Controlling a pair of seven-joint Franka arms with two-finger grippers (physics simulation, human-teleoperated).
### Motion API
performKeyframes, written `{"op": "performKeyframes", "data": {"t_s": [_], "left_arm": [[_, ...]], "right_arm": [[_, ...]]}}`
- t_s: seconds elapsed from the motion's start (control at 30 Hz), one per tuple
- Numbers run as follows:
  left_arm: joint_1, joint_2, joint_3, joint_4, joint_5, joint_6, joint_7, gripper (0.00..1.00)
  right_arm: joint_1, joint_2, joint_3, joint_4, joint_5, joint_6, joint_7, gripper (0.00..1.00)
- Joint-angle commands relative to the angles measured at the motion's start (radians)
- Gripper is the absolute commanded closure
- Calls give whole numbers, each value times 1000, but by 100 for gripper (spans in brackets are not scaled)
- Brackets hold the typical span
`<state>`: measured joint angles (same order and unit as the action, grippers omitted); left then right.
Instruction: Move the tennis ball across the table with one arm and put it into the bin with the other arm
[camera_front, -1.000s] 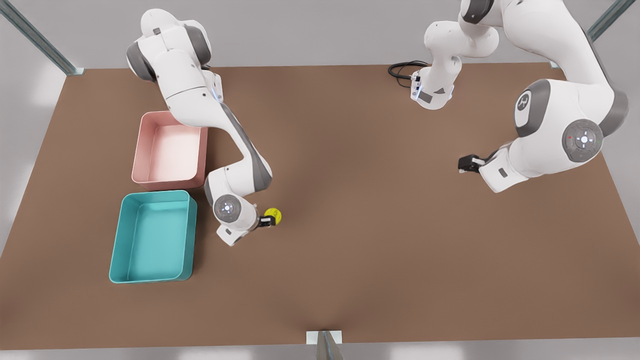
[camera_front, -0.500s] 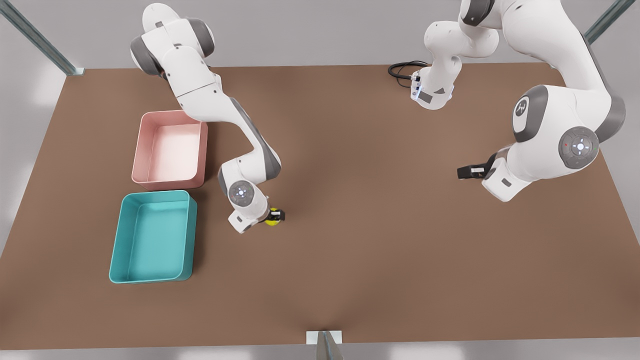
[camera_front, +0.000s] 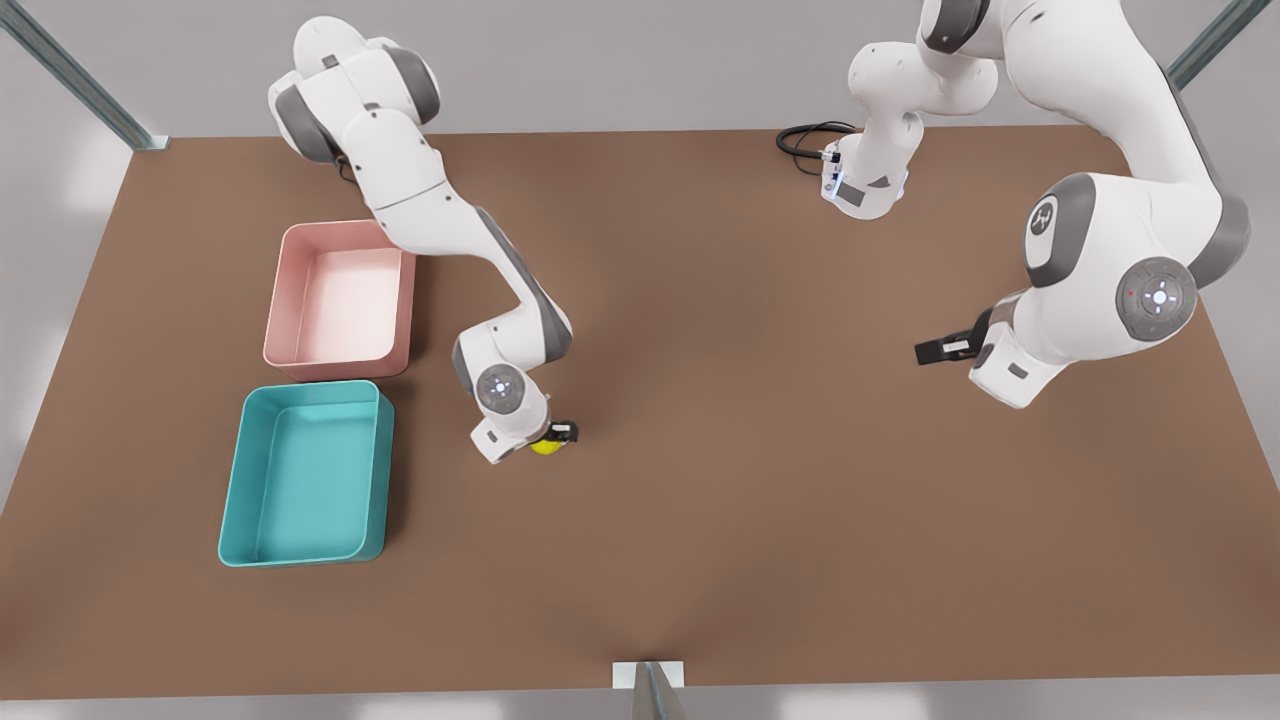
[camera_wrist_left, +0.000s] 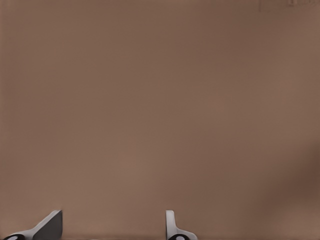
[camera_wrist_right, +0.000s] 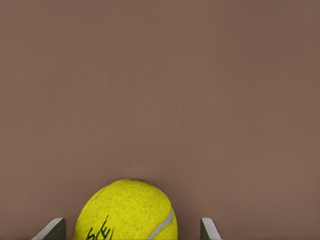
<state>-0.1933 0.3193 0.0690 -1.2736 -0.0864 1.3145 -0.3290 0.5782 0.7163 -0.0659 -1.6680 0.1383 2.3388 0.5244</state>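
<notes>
- The right gripper (camera_front: 556, 437) is low over the table (camera_front: 760, 480), on the front view's left half, with the ball (camera_front: 546, 446) between its fingers.
- In the right wrist view the ball (camera_wrist_right: 126, 211) sits between the two fingertips (camera_wrist_right: 52, 229). The jaws stand wide, with a gap showing on each side of the ball; they are not pressed on it.
- The ball is yellow-green with a pale seam and dark lettering. It rests on the table.
- The teal bin (camera_front: 306, 472) lies just beyond the right arm's wrist, toward the front view's left, apart from the ball.
- A pink tub (camera_front: 341, 300) stands just behind the bin, near it.
- The left gripper (camera_front: 932, 349) waits on the front view's right side, well apart from the ball and the bin.
- In the left wrist view its fingertips (camera_wrist_left: 50, 226) stand apart over bare table (camera_wrist_left: 160, 100), jaws wide and holding nothing.
- A black cable (camera_front: 806, 137) lies coiled near the table's far edge, beside the left arm's base.
</notes>
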Motion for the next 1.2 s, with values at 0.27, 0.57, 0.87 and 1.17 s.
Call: {"op": "performKeyframes", "data": {"t_s": [0.27, 0.57, 0.87, 1.17], "left_arm": [[0, 1, 0, 0, 1, -1, -88, 0], [0, 3, 0, 0, -1, -3, -93, 0], [0, 9, 0, -1, -1, -3, -93, 0], [-2, 9, 0, -1, 1, -6, -91, 0]], "right_arm": [[17, 26, 0, -7, 0, 27, 43, 0], [15, 37, 0, -7, 0, 40, 34, 3], [0, -8, -2, 10, 0, 37, 26, 32], [-350, -141, -75, 65, -26, -124, -808, 32]]}}
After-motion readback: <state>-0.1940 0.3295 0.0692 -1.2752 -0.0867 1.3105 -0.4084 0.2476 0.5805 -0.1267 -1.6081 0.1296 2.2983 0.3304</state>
